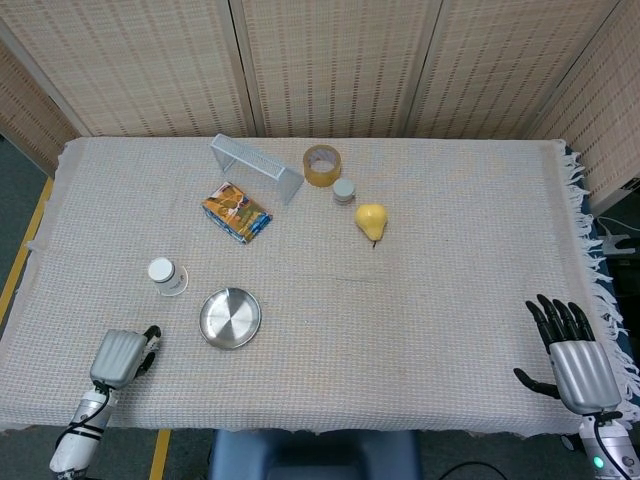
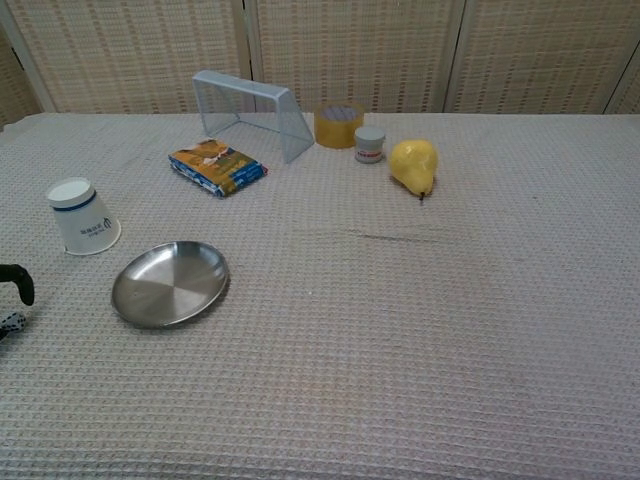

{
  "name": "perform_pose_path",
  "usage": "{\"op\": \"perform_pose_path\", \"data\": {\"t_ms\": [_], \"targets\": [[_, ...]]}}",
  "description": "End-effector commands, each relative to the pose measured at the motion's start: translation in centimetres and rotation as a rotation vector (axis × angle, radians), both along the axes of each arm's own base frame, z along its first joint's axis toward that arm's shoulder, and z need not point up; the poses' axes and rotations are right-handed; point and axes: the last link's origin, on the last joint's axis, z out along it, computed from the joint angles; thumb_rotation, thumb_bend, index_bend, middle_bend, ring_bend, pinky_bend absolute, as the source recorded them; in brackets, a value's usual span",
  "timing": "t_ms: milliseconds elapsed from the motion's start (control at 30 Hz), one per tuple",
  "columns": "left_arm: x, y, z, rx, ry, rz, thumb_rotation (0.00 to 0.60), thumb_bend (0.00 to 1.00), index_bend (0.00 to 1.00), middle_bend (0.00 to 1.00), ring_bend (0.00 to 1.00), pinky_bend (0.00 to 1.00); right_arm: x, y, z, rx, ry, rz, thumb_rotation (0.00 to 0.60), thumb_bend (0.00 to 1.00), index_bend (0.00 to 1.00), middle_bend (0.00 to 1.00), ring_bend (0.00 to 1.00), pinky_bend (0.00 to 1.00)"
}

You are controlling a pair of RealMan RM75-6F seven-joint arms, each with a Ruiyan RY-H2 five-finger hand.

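The left hand [image 1: 120, 357] lies on the woven cloth [image 1: 420, 260], fingers curled in over a small white die [image 2: 11, 322], near the round shiny metal plate [image 1: 230, 318] and the upturned paper cup [image 1: 166, 276]. The right hand [image 1: 575, 358] rests with its fingers spread, holding nothing.

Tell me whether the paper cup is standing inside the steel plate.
No, the paper cup stands upside down on the cloth, apart from the steel plate.

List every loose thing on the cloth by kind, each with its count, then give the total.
Paper cup: 1
Metal plate: 1
Snack packet: 1
Wire rack: 1
Tape roll: 1
Small jar: 1
Pear: 1
Die: 1
Total: 8
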Motion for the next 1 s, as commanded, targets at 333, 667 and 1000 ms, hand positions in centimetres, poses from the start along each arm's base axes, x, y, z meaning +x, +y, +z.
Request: {"op": "perform_pose_path", "data": {"t_ms": [333, 667, 1000], "targets": [[-0.29, 0.18, -0.11, 0.001, 0.008, 0.011, 0.6, 0.37, 0.44, 1.0, 1.0, 1.0, 0.04, 0.04, 0.01, 0.0, -0.001, 0.002, 0.506, 0.08, 0.0, 0.0, 0.0, 0.0], [-0.14, 0.32, -0.23, -0.004, 0.001, 0.009, 0.6, 0.36, 0.45, 1.0, 1.0, 1.0, 0.01, 0.01, -0.07, 0.001, 0.001, 0.0, 0.506, 0.08, 0.0, 0.0, 0.0, 0.0], [-0.25, 0.44, -0.38, -0.016, -0.008, 0.019, 0.6, 0.36, 0.52, 1.0, 1.0, 1.0, -0.05, -0.02, -0.04, -0.001, 0.003, -0.003, 0.506, 0.08, 0.0, 0.0, 0.0, 0.0]]}}
